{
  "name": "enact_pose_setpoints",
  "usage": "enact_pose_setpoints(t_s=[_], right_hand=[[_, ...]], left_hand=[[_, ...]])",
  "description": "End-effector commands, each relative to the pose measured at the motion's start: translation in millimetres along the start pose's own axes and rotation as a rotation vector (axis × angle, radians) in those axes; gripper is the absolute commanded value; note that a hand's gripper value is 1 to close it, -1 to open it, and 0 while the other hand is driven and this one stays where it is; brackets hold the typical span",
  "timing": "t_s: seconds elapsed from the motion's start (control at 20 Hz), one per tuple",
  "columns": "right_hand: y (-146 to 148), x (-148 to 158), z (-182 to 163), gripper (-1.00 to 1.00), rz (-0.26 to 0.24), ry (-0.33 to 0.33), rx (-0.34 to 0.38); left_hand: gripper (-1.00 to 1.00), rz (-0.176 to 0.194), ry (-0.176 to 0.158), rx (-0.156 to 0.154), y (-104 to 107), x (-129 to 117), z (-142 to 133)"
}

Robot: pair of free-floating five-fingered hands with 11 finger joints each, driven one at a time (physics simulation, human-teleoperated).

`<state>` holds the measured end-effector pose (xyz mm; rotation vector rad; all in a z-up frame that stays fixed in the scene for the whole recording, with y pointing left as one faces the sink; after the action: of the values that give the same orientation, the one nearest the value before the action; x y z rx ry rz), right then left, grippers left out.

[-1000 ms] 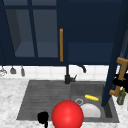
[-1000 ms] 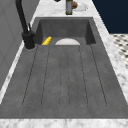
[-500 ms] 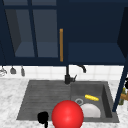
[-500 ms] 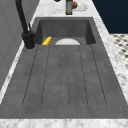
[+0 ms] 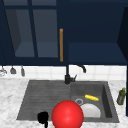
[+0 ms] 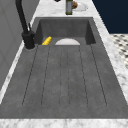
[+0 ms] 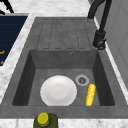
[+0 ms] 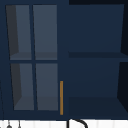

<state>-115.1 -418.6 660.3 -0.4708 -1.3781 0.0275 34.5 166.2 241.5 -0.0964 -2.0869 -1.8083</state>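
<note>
One black hand (image 5: 43, 118) hangs low at the front left of the sink (image 5: 35, 100), just beside one big red ball (image 5: 67, 115). I cannot tell if its fingers are curled. The sink bowl holds one white plate (image 7: 58, 91) and one yellow corn cob (image 7: 90, 94). One green bottle (image 5: 121, 96) stands on the surface.

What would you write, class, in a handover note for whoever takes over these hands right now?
Left hand hovers near the drainboard's front edge, beside a red ball.
White plate and yellow corn cob lie apart in the basin; green bottle stands on the counter to its right.
Wall cabinet: right side open, glass door shut.
Plate and cob not yet lifted out.
</note>
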Motion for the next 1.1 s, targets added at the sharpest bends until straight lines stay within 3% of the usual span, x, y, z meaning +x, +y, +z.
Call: enact_pose_setpoints(t_s=[0.0, 0.5, 0.7, 1.05], right_hand=[[-30, -8, -6, 1.00, -0.006, -0.018, -0.003], [-91, -28, -32, 1.00, 0.003, -0.053, 0.126], [-112, -39, -39, 1.00, 0.006, -0.032, 0.186], [-152, -50, -66, 1.00, 0.026, -0.082, 0.267]], left_hand=[[0.00, 0.000, 0.000, 0.000, 0, 0, 0], [0.00, 0.000, 0.000, 0.000, 0, 0, 0], [0.00, 0.000, 0.000, 0.000, 0, 0, 0], [0.00, 0.000, 0.000, 0.000, 0, 0, 0]])
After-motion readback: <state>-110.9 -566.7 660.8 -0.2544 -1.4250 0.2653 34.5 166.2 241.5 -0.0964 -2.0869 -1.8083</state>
